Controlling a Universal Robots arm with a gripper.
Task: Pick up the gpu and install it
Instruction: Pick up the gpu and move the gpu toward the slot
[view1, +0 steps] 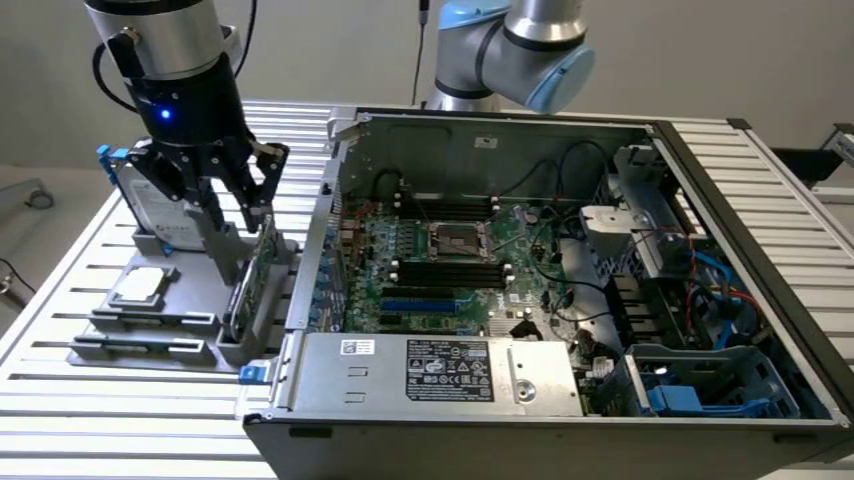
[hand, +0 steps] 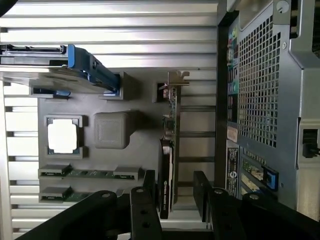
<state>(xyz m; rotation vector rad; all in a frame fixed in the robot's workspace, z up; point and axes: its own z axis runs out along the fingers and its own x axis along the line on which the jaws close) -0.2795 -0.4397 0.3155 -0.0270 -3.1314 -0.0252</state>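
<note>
The pincer (hand: 175, 186) is seen nearest, its jaws spread wide to either side of the gpu (hand: 168, 165), which is stood on edge in a grey holder (hand: 112, 150). The holder is laid on a counter (hand: 110, 35) of silvery slats, just beside an open case (view1: 534, 445), with a pale wall (view1: 334, 50) behind. The lettering on the gpu's edge and the label (view1: 450, 369) on the case's silver box cannot be read.
</note>
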